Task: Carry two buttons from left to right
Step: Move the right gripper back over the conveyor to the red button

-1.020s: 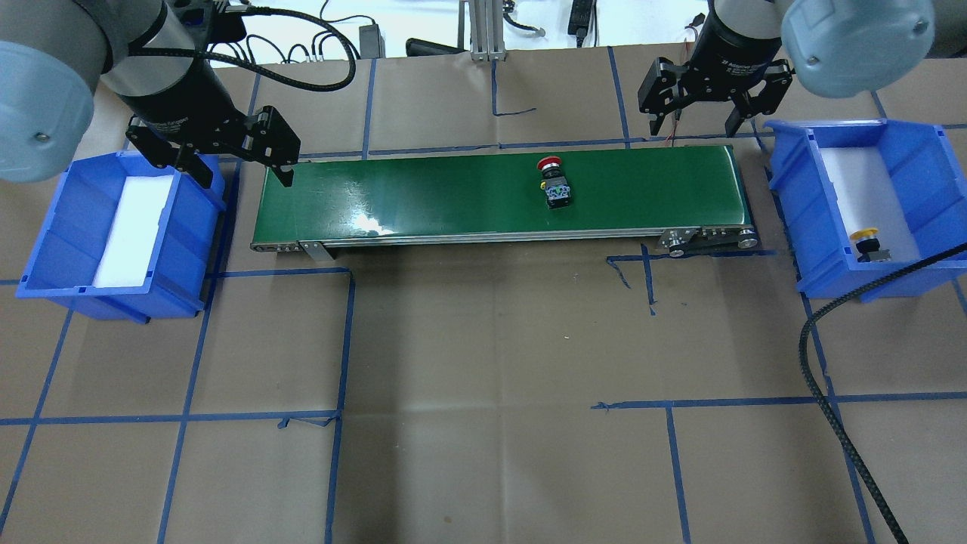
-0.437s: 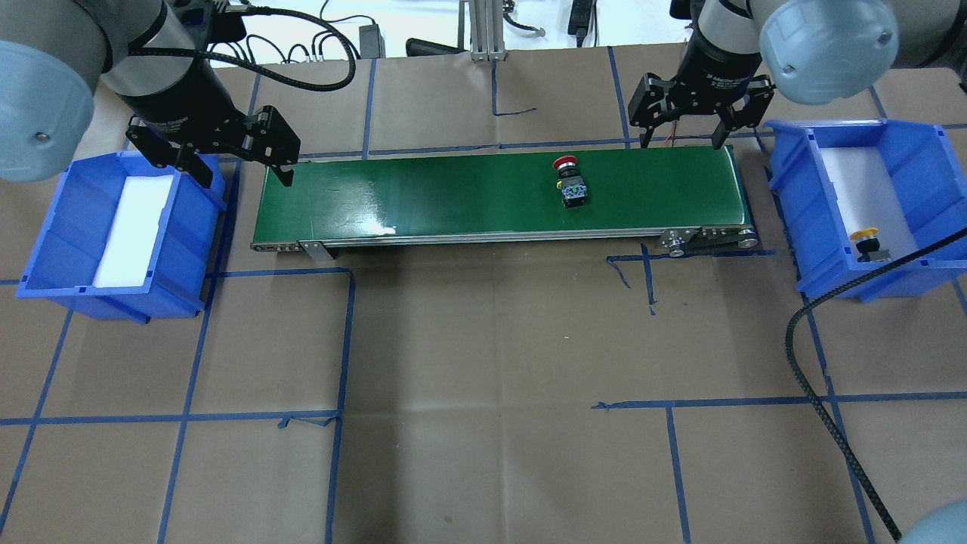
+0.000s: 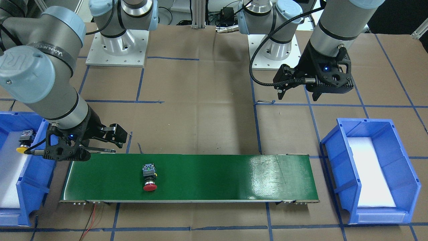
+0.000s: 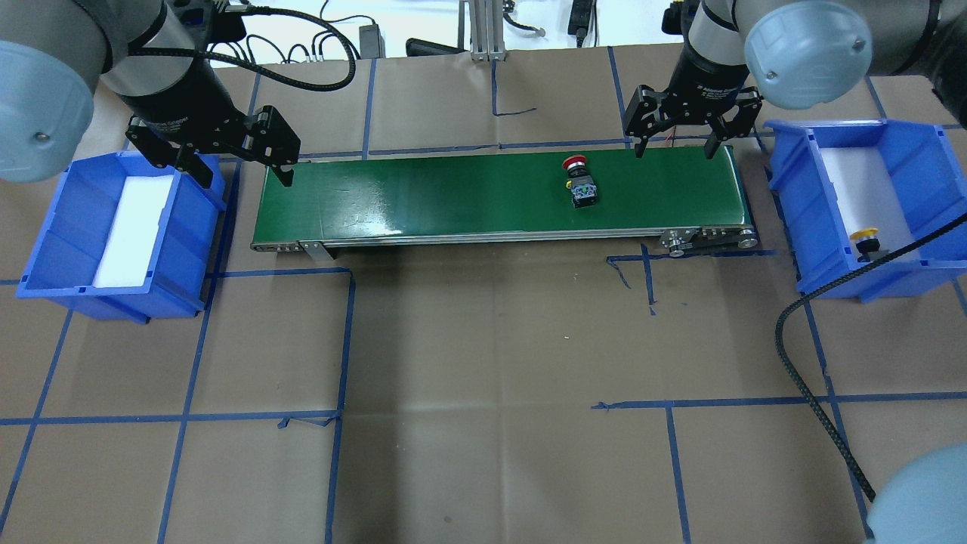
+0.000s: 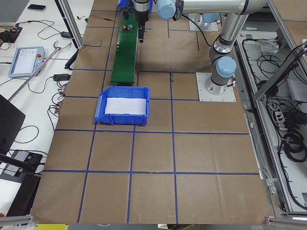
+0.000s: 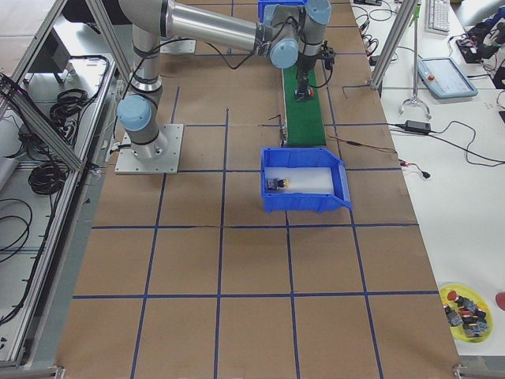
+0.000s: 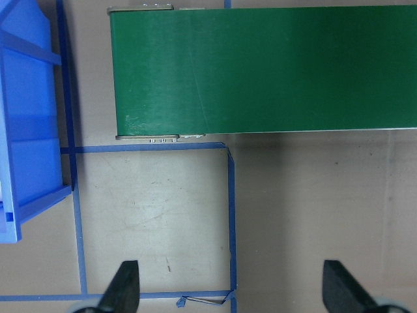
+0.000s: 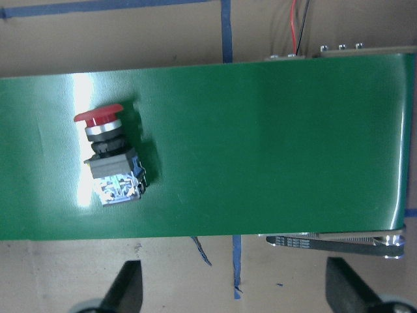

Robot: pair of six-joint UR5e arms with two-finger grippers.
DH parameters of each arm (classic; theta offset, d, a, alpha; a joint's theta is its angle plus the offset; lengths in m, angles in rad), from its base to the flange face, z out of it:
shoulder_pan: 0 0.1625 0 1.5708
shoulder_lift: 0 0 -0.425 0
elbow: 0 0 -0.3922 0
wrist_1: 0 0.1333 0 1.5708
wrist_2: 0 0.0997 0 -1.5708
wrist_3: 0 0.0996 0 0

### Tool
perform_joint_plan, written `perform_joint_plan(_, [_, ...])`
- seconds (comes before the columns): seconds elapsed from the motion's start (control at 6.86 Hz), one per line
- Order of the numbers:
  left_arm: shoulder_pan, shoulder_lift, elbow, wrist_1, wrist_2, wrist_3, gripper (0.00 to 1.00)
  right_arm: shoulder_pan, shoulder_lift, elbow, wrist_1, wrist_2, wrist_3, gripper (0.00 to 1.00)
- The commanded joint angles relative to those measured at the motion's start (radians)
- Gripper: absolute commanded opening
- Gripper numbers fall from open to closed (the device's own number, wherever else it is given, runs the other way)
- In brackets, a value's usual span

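A red button (image 4: 580,181) lies on its side on the green conveyor belt (image 4: 453,196), right of the belt's middle, cap toward the far edge; it also shows as the red button (image 3: 149,179) (image 8: 111,156). A yellow button (image 4: 865,242) (image 3: 23,144) rests on white foam in the right blue bin (image 4: 786,181). My right gripper (image 4: 674,151) (image 8: 234,290) hangs open over the belt's far right edge, to the right of the red button. Beyond the belt's left end, my left gripper (image 4: 246,179) (image 3: 297,97) (image 7: 231,290) stands open and holds nothing.
The left blue bin (image 4: 45,227) holds only a white foam pad. A black cable (image 4: 816,393) loops over the table's right front. Blue tape lines cross the brown table paper. A tray of spare parts (image 6: 465,304) sits on the side bench.
The red button has travelled to the right along the belt. My right gripper has shifted left and lower, over the belt's far right edge. The left arm has not moved.
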Motion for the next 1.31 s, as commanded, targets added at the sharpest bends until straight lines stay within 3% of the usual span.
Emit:
perform_joint_plan(0.0, [-0.001,0.000,0.000,0.000,0.000,0.001,1.00,0.000,0.060,-0.004,-0.065,0.003,0.006,0.99])
perform_joint_plan(0.29, [0.001,0.000,0.000,0.000,0.000,-0.001,1.00,0.000,0.104,-0.030,-0.064,0.006,0.005,0.99])
perform_joint_plan(0.44, [-0.001,0.000,0.000,0.000,0.000,-0.001,1.00,0.000,0.134,-0.062,-0.065,0.063,0.005,0.99])
perform_joint_plan(0.73, [-0.001,0.000,0.000,0.000,0.000,-0.001,1.00,-0.002,0.204,-0.114,-0.070,0.086,-0.008,0.99])
perform_joint_plan(1.17, [-0.001,0.000,0.000,0.000,0.000,0.001,1.00,0.000,0.238,-0.096,-0.065,0.083,-0.009,0.99])
